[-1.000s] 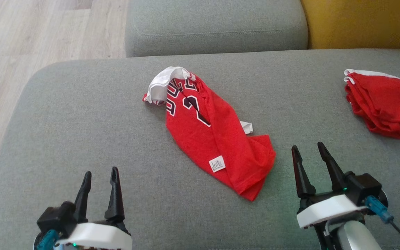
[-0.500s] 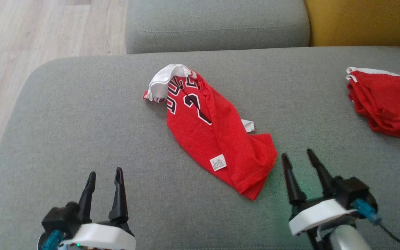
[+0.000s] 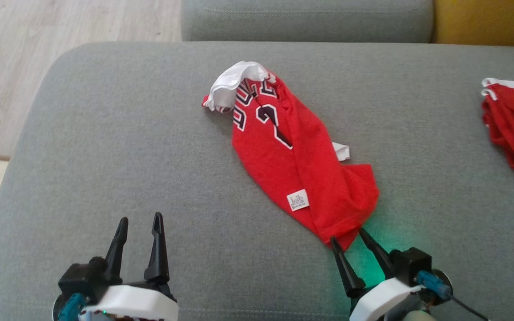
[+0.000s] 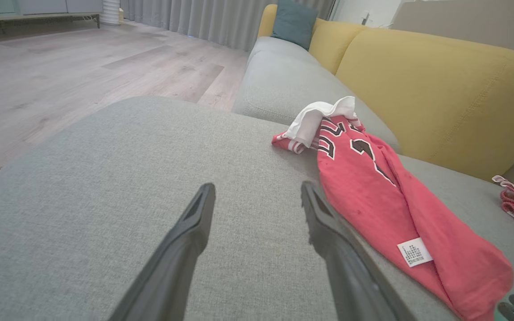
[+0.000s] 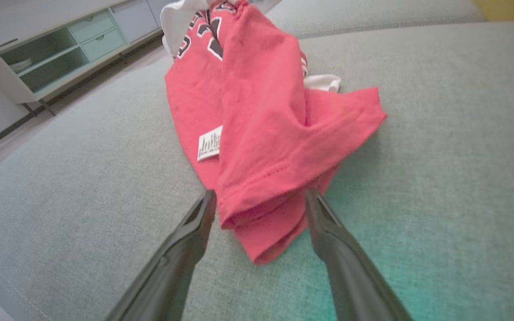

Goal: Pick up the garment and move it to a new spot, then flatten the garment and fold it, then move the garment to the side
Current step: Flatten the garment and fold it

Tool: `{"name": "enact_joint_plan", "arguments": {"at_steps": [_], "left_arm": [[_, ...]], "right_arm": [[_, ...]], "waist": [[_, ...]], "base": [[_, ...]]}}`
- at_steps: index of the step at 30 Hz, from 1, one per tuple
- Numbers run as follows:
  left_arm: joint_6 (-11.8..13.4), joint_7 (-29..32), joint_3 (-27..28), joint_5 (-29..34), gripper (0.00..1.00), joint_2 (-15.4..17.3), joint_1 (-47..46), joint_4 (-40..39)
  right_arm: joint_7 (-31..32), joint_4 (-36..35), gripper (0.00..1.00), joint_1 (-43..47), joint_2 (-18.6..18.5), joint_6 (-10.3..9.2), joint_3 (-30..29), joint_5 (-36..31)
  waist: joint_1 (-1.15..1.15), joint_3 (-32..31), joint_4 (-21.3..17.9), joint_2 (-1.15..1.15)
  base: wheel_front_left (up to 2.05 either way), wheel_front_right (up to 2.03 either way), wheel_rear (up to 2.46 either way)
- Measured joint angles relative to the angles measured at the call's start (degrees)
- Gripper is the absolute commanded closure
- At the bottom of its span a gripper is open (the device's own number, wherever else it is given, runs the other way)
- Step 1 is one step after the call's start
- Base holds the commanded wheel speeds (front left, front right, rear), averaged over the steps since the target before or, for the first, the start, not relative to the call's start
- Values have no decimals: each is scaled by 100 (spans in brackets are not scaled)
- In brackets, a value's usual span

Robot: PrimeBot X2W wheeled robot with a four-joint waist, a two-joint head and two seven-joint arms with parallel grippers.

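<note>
Nearest, the right claw [image 3: 346, 236] is open, its 2 fingers straddling the jersey's [image 3: 283, 165] near corner, with nothing gripped yet. The left claw [image 3: 141, 217] is also open and empty, over bare sofa [image 3: 105, 133] and well apart from the cloth.

The likely trouble is at that corner. The right wrist view shows several folded layers of hem bunched between the fingers. A shallow close may catch only the top layer, so the rest would slip out on the lift. A deep close may pinch the sofa cover as well. Lifted by 1 corner alone, the jersey would probably hang twisted and trail, which would make flattening harder. A carry to the right could also drop it onto the red pile [image 3: 513, 129] there.

The jersey lies crumpled mid-sofa. Its long axis runs diagonally, from the near-right corner at the claw up to the far left. A white label [image 3: 298, 200] sits toward the near end. The printed "2" and lettering lie farther along, and the white trim [image 3: 234, 78] caps the far-left end.
</note>
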Motion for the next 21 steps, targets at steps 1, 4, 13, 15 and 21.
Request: {"name": "enact_joint_plan", "arguments": {"at_steps": [1,4,13,15,21], "left_arm": [[0,0,1,0,0,-5,-5,11],[0,0,9,0,0,-14,-20,19],[-60,0,27,49,0,-100,-130,46],[-77,0,47,51,0,-107,-142,48],[-93,0,137,52,0,-114,-141,56]], "right_arm": [[0,46,0,-2,0,0,12,9],[-3,152,0,-27,0,0,51,53],[-122,517,65,-552,-1,0,176,79],[-136,561,100,-676,-2,0,178,79],[-198,442,100,-771,-2,0,-65,33]], "waist": [[0,23,31,0],[0,80,102,0],[0,177,188,0],[0,189,194,0],[0,194,192,0]], "base": [[0,0,0],[0,0,0],[0,0,0],[0,0,0],[0,0,0]]}}
